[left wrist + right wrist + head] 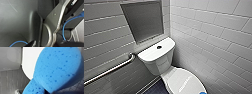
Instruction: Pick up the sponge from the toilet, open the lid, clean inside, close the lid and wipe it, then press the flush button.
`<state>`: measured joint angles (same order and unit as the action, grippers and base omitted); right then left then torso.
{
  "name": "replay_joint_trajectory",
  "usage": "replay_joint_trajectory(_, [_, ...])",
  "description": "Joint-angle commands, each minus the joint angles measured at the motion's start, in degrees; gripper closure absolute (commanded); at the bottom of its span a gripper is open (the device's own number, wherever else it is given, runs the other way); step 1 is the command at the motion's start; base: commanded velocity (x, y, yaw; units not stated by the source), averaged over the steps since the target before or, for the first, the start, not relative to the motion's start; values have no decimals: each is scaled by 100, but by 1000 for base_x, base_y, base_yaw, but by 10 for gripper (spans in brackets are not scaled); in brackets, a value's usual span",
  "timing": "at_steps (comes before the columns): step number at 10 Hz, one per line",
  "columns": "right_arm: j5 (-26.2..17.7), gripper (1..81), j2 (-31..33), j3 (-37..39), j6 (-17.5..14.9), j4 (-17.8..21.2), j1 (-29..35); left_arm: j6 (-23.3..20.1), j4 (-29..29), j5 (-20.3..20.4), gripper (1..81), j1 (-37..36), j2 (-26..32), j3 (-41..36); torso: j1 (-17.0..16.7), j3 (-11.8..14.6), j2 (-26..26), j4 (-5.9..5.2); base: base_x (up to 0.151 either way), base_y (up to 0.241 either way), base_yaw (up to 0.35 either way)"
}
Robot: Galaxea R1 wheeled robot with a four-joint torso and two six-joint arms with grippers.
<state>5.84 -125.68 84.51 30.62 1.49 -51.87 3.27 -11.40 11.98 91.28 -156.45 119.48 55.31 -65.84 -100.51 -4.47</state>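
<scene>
The white toilet [159, 62] stands in the corner, its boxy tank against the back wall. The dark round flush button [159, 47] sits in the middle of the tank top. The oval lid [184, 81] lies shut over the bowl. A sliver of the blue sponge [203, 93] shows at the lid's front edge. In the right wrist view the sponge [56, 69] is very close and pinched narrow at one end, with my right gripper shut on it. The white lid [30, 62] lies just behind it. My left gripper is open, with nothing seen in it.
A steel grab bar [111, 70] runs along the grey tiled wall left of the toilet. A dark framed panel [144, 20] hangs above the tank. A white tiled wall [214, 37] closes the right side. Dark small-tiled floor [156, 88] lies left of the bowl.
</scene>
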Motion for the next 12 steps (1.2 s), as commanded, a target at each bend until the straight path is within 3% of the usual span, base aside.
replay_joint_trajectory(1, [-48,811,515,-252,-21,-368,-284,-2,-20,-434,10,-386,1203,-1602,0,0,0,0,0,0,0])
replay_joint_trajectory(6, [-30,811,481,-5,-56,-632,-1585,551,595,-425,10,-1827,2258,-2745,0,0,0,0,0,0,0])
replay_joint_trajectory(9, [207,811,296,178,-56,-773,-2174,1464,595,-373,10,-2461,2469,-3080,0,0,0,0,0,0,0])
replay_joint_trajectory(12, [269,811,-21,610,-56,-1045,-2701,2415,551,234,10,-2891,2505,-3071,0,0,0,0,0,0,0])
